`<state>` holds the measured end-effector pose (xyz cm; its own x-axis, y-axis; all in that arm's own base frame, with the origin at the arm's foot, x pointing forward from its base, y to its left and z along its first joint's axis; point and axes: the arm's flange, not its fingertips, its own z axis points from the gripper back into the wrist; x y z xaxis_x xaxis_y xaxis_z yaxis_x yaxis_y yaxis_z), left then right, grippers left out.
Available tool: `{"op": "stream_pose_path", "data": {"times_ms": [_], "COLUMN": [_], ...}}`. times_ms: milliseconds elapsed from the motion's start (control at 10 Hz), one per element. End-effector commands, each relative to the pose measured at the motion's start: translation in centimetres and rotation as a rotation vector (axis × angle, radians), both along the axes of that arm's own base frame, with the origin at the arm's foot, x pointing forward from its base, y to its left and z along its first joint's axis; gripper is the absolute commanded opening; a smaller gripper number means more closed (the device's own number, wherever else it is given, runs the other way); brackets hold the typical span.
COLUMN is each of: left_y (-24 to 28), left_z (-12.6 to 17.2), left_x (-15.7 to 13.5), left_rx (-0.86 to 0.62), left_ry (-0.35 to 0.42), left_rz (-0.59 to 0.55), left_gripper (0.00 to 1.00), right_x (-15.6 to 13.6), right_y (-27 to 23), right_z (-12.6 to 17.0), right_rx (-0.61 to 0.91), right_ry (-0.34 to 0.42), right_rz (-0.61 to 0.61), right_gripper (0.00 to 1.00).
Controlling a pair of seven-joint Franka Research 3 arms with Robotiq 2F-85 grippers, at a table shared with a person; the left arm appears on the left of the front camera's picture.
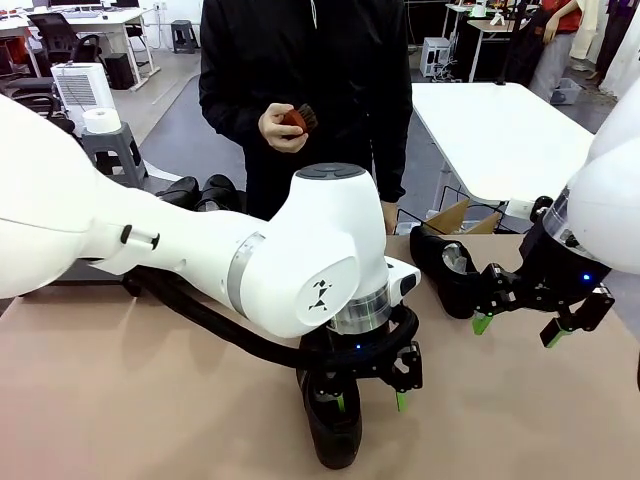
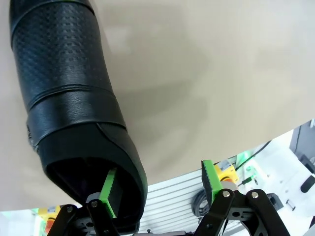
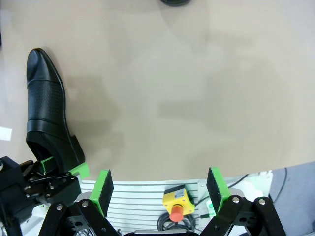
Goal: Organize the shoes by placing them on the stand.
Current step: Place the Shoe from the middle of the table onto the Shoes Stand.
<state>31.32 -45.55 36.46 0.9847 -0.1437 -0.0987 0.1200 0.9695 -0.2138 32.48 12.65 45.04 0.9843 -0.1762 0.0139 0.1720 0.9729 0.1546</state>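
Front view, left gripper (image 1: pixel 371 400): low over the near middle of the table (image 1: pixel 150 400), fingers pointing down at the heel end of a black shoe (image 1: pixel 335 435); set there, by the look of it, to take the shoe by its rim.
Front view, right gripper (image 1: pixel 517 330): open and empty, just beside a second shoe (image 1: pixel 448 268) on the right of the table; probably waiting for its own pick.
Front view, far left: two more shoes (image 1: pixel 200 190) side by side behind the left arm; whether on the stand cannot be told, as the arm hides what lies under them.
Front view, person: at the far side, hand (image 1: pixel 275 128) holding a small reddish brush (image 1: pixel 297 120) up off the table, clear of both arms.
Left wrist view, grip: jaws apart, one green pad (image 2: pixel 109 189) down inside the shoe's opening, the other pad (image 2: pixel 210 178) outside and clear of the leather; side wall between them, not pinched.
Left wrist view, shoe: flat on the table, toe pointing away from the fingers.
Right wrist view, own fingers: spread wide over bare table, nothing between them.
Right wrist view, left side: same shoe lying flat, left gripper at its heel.
Right wrist view, near edge: yellow box (image 3: pixel 177 199) with a red button.
Step in hand: likely closing on the wall, then a lift and a carry to the stand.
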Motion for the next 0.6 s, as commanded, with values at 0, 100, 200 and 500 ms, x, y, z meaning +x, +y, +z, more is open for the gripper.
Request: {"op": "stream_pose_path", "data": {"times_ms": [0,100,200,500], "left_y": [-0.7,-0.8,-0.9,-1.0], "left_z": [0.3,-0.1,-0.6,-1.0], "left_x": [0.2,0.3,0.4,0.7], "left_rx": [0.019,0.043,0.09,0.125], "left_ry": [-0.001,-0.011,-0.037,-0.058], "left_rz": [0.004,0.008,0.015,0.045], "left_gripper": [0.83,0.83,0.83,0.23], "right_x": [-0.1,-0.1,-0.1,-0.1], "right_y": [0.2,0.2,0.2,0.2], "right_z": [0.1,0.1,0.1,0.1], "right_rx": [0.003,0.003,0.003,0.003], "right_ry": [-0.001,-0.001,-0.001,-0.001], "right_rz": [0.008,0.008,0.008,0.008], "right_gripper": [1.0,1.0,1.0,1.0]}}
